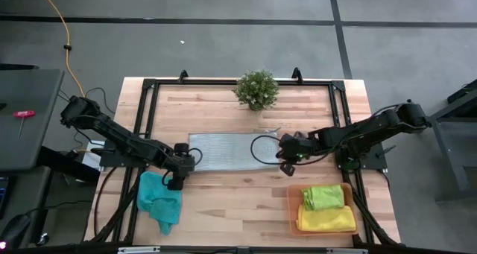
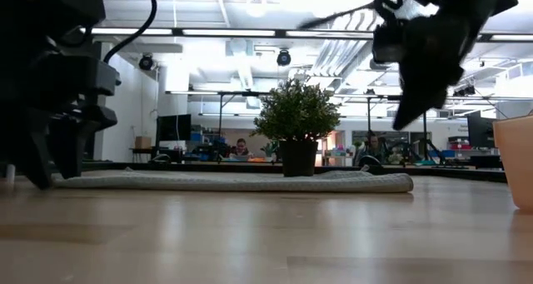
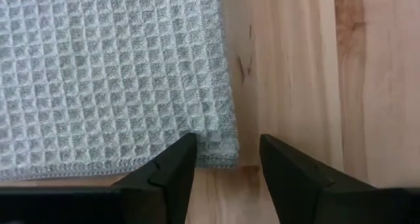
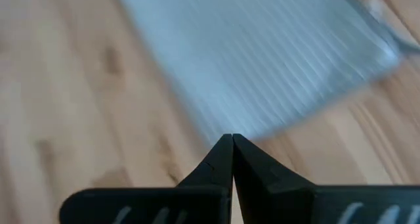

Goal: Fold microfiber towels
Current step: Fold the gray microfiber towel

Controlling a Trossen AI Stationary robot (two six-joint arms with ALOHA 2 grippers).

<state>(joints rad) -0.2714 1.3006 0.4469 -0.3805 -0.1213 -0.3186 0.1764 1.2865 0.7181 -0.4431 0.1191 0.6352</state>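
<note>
A light grey waffle-weave towel [image 1: 227, 151] lies flat on the middle of the wooden table, its underside on the wood. My left gripper [image 3: 226, 145] stands open at the towel's near left corner [image 3: 223, 159], low over the table [image 2: 50, 163]. At the towel's right end, my right gripper [image 1: 285, 164] is shut and raised above the table [image 2: 412, 117], holding nothing. A teal towel [image 1: 160, 199] lies crumpled on the table near the front left. My left gripper comes from above, slanting down, at the grey towel's near left corner. One fingertip [image 3: 186, 148] lies over the towel's edge, the other [image 3: 272, 150] over bare wood. Whether either touches the towel I cannot tell.
An orange tray [image 1: 292, 209] at the front right holds a lime green towel [image 1: 323, 197] and a yellow towel [image 1: 328, 219]. A small potted plant [image 1: 257, 89] stands at the far edge behind the grey towel. Bare wood lies between the teal towel and the tray.
</note>
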